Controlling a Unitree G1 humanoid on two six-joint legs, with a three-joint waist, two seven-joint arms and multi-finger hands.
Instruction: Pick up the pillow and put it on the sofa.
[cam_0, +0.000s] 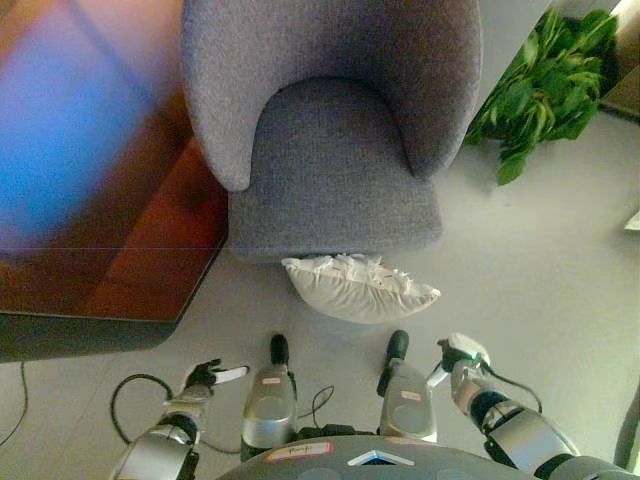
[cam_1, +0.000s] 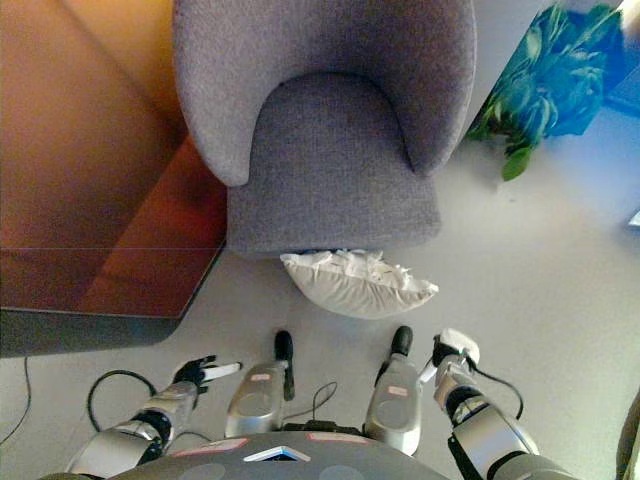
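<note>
Left eye view: a dark wooden bench (cam_0: 120, 250) at left; the left hand (cam_0: 212, 376) hangs low, fingers straight. The white pillow (cam_0: 358, 288) lies on the floor against the grey sofa (cam_0: 335, 150). Soft, light, it should squash; grip both ends. Right hand (cam_0: 460, 355): fingers unclear.

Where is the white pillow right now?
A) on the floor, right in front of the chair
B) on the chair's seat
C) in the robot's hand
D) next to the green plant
A: the white pillow lies on the grey floor against the front edge of the grey armchair, whose seat is bare, and neither hand touches it.
</note>
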